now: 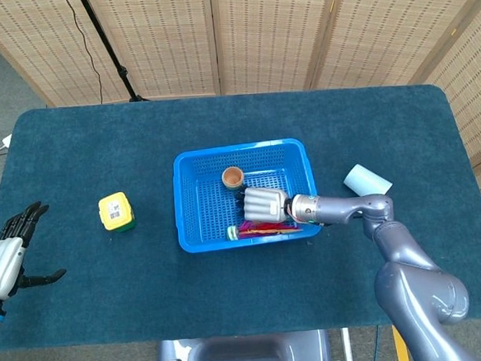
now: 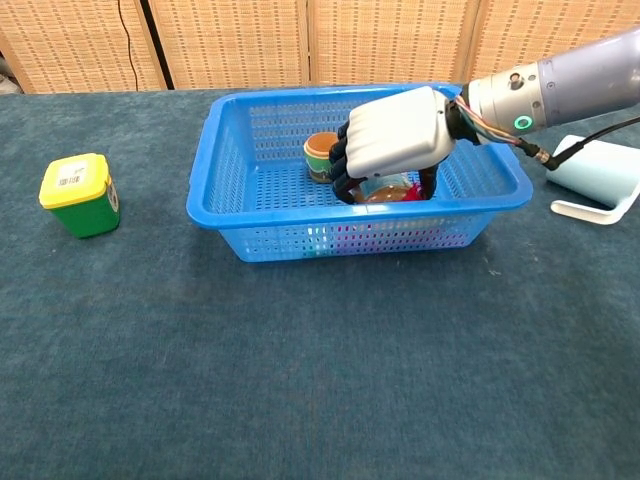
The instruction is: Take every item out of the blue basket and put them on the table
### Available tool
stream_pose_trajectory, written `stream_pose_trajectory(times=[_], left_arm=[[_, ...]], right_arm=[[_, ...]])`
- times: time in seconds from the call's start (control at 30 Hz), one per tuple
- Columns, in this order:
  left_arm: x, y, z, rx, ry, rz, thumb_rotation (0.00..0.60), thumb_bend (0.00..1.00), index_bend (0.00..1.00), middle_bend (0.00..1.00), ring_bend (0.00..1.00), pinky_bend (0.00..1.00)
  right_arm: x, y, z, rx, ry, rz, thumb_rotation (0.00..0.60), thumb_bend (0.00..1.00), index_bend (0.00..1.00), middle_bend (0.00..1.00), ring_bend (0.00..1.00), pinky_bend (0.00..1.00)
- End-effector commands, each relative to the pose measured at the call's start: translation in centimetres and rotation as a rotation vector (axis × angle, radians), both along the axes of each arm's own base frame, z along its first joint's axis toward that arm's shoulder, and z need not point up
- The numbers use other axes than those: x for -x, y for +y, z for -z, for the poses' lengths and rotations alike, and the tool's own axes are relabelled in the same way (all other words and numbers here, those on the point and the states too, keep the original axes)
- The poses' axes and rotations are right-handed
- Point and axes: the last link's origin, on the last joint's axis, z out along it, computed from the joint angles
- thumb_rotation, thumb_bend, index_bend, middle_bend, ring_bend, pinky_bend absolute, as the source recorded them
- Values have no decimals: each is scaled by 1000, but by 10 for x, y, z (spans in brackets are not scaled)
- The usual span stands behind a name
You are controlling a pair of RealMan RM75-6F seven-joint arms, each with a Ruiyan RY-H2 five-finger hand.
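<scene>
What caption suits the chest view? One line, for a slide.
Right hand reaches into the blue basket beside a small cup.

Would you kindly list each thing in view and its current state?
Blue plastic basket: upright, still holds items.
Orange cup: upright in basket.
Right hand: fingers curled over a jar in basket.
Left hand: open, empty.
Yellow-lidded green container: on table, closed.
Pale blue mug: on its side.

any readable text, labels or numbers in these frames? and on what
None legible.
Green tub: white label on its yellow lid, print too small to read.
Right hand: lit green ring at the wrist, no text.
Basket, cup, pale blue mug: no markings visible.
</scene>
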Motion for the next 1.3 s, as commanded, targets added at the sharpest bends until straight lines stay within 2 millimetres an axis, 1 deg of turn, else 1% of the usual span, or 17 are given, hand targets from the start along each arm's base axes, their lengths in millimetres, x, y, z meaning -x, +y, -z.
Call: stream_pose_trajectory(times=[0.03,0.2,0.37,0.57,0.6,0.67,0.73,0.83,0.9,0.97,1.07,1.17,1.3], left_arm=[[0,0,0,1,0,-1,600,20,0,0,0,0],[-1,0,1,7,-1,3,600,20,0,0,0,0],[-2,-3,1,11,-2,12,600,20,0,0,0,0],[-4,-5,2,25,-2,26,600,20,0,0,0,0],[-5,-5,3,30,-1,31,600,20,0,0,0,0],[-6,-6,4,36,1,38,600,20,0,0,0,0],[-7,-7,5,41,0,44,600,20,0,0,0,0],[-8,-8,6,41,1,50,600,21,0,0,0,0],[-9,-8,7,43,2,53,600,20,0,0,0,0],[-10,-8,9,47,5,55,600,19,0,0,0,0],[-11,-8,10,50,11,58,600,20,0,0,0,0],[-11,-8,12,52,15,55,600,20,0,0,0,0],[-11,-6,13,53,21,47,600,20,0,0,0,0]], right_arm=[[-2,1,-3,5,-53,-12,600,408,600,486,343,388],[-6,-3,-19,33,-119,-27,600,409,601,487,344,390],[-9,-10,-44,79,-187,-47,600,415,602,487,344,390],[-10,-22,-88,180,-303,-36,600,415,603,487,344,390],[-8,-27,-101,220,-338,-11,600,415,603,487,344,390],[-2,-34,-118,274,-376,38,600,415,603,487,344,390],[9,-43,-138,339,-417,123,600,415,603,487,344,391],[29,-54,-155,415,-435,246,600,415,603,487,344,393],[48,-60,-163,458,-430,359,600,415,601,487,345,395],[63,-63,-167,485,-435,450,600,416,598,487,345,399],[85,-64,-164,482,-475,613,600,416,588,487,345,400],[99,-63,-155,474,-483,716,600,415,584,487,345,400],[113,-62,-141,470,-451,797,600,416,575,484,345,400]])
